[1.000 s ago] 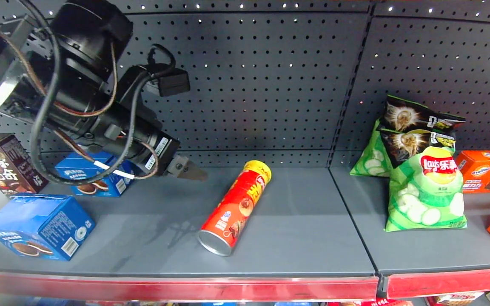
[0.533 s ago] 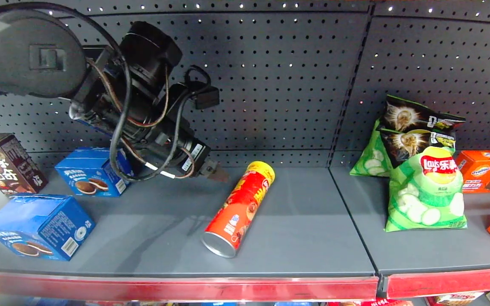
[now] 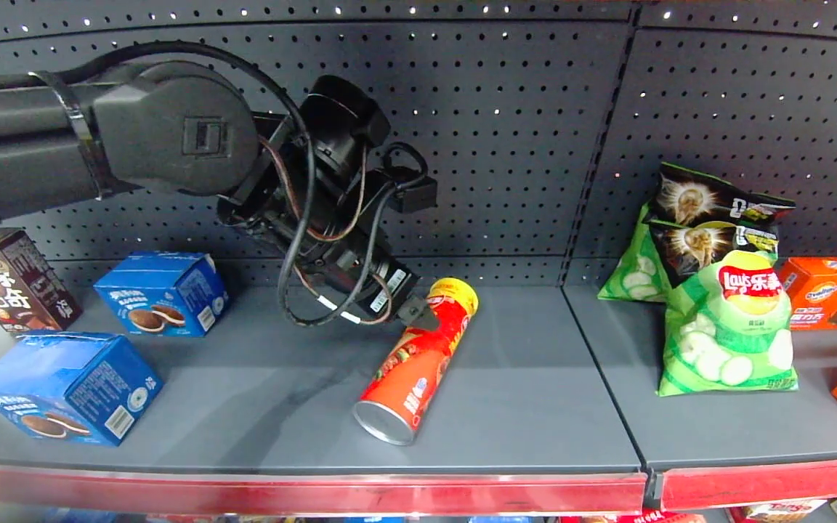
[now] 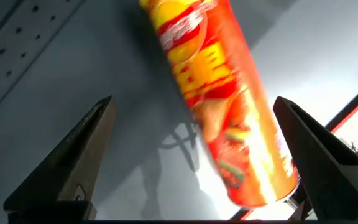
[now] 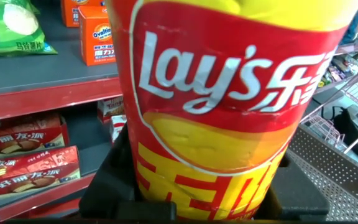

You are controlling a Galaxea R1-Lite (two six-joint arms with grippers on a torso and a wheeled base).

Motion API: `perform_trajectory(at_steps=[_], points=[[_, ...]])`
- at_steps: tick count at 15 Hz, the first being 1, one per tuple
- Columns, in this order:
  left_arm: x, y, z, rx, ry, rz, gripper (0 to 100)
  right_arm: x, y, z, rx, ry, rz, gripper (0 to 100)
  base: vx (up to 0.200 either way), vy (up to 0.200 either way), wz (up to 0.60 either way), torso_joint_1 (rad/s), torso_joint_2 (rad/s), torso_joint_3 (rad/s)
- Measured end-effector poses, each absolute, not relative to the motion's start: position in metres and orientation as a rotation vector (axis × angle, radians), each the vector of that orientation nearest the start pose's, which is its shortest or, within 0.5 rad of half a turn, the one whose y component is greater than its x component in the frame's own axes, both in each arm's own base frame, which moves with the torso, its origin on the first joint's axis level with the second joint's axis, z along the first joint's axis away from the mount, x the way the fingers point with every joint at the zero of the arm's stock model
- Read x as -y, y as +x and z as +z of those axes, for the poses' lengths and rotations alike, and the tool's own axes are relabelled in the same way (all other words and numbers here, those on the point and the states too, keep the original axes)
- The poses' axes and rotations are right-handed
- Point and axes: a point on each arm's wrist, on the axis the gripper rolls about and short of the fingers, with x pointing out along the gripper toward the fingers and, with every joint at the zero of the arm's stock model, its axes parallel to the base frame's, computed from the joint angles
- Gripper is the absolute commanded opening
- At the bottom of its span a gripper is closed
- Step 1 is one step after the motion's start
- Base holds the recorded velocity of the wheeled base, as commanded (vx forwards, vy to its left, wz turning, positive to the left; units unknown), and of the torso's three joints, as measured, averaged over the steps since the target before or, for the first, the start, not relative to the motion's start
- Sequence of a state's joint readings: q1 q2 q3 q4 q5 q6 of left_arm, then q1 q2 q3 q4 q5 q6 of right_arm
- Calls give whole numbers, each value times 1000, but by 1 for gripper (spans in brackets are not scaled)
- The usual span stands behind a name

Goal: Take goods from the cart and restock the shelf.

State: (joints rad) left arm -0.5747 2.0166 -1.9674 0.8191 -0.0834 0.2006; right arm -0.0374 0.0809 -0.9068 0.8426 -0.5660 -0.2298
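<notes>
1. Shelf [image 3: 520,407]: grey deck, red front lip.
2. Lying can [image 3: 418,363]: red, printed label, on its side mid-shelf, yellow lid toward the back.
3. Held can [image 5: 229,112]: red-yellow label, big white lettering; right end effector [image 5: 197,186] clenched around it.
4. Left end effector [image 3: 418,311]: released, fingers spread at the lying can's lid end.

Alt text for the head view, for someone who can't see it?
The left gripper sits at the yellow-lidded far end of a red chip can lying on its side on a grey shelf. Blue cookie boxes lie to its left, green chip bags to its right.
</notes>
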Motion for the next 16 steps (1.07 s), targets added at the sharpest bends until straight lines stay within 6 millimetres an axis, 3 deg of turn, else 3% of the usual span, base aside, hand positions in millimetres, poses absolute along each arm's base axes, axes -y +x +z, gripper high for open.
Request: perform_trajectory(at_steps=[5,16], points=[[219,316,246,-837,424,-719,100,7,-135,199,-99,-230,-599,0,0,0,0,0,0,0],[228,342,201,-946,449,-687,100,7,-132,196,-118,-236,-602,0,0,0,0,0,0,0]])
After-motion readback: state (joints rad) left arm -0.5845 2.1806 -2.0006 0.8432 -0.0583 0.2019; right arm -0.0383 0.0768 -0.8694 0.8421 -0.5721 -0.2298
